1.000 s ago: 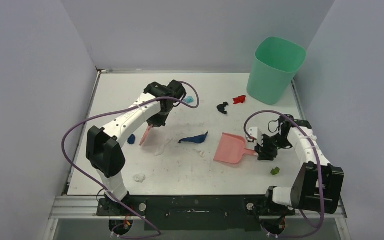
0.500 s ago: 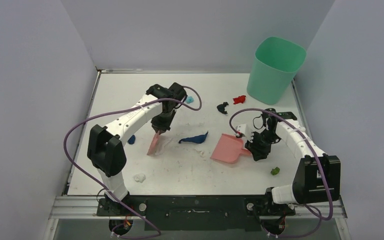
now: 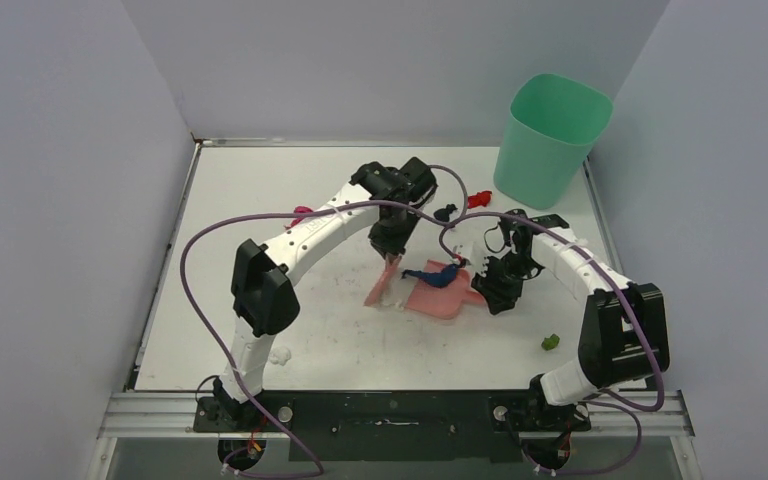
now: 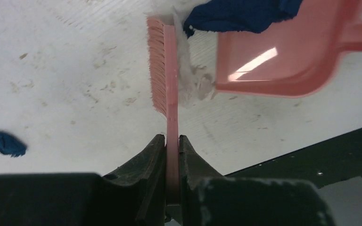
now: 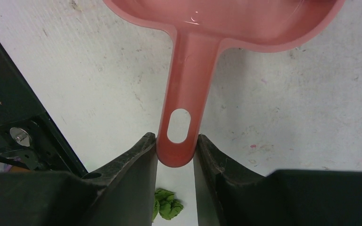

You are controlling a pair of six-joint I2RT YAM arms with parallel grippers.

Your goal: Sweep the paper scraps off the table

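The left gripper (image 4: 172, 141) had its jaws almost fully together, clamped on the thin handle of the pink brush (image 4: 168, 89). The right gripper (image 5: 175, 147) had its jaws narrowly parted, pinching the rounded end of the handle of the pink dustpan (image 5: 226, 19), one finger on each side of the hanging hole. The brush head stood on the table (image 3: 260, 180) just beside the pan's lip, with a white scrap (image 4: 193, 84) between them and a dark blue scrap (image 3: 438, 275) lying across the lip. A small blue scrap (image 4: 2, 142) lay well apart on the brush's other side. The green scrap (image 3: 551, 342) sat near the right edge, and the red scrap (image 3: 478, 199) and black scrap (image 3: 445, 212) lay near the green bin (image 3: 550, 140); the far left stretch was open. The left arm reached diagonally to the centre, wrist pointing down. The right arm arched along the right edge and curled inward.
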